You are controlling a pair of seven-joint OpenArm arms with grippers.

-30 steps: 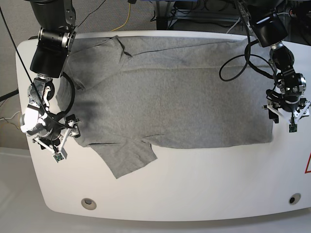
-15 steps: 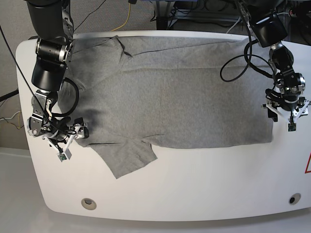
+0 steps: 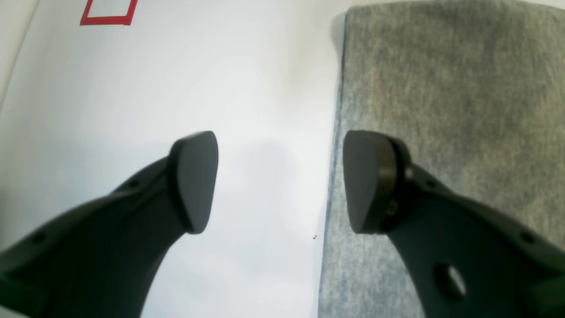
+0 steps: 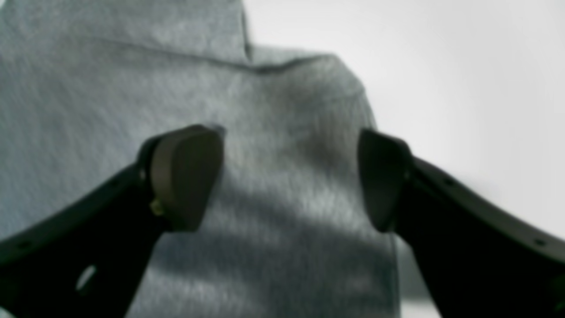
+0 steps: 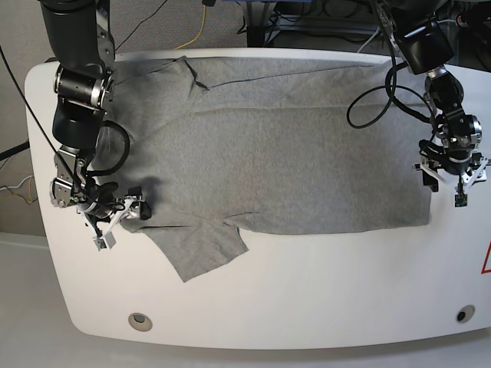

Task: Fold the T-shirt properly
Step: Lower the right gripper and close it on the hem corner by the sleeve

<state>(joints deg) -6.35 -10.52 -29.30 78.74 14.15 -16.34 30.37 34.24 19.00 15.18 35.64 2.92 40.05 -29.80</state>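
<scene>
Right wrist view is blurred: right claw (image 4: 291, 176) spread above T-shirt (image 4: 273, 247); left claw (image 3: 280, 181) spread too.

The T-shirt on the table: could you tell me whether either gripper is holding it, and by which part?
Nothing is held. The left gripper stands open astride the edge of the T-shirt; the right gripper is open above a shoulder.

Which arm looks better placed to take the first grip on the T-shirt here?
Probably the right. The right gripper has its open fingers over the T-shirt near the shoulder. The left gripper straddles the hem edge, one finger over bare table.
</scene>
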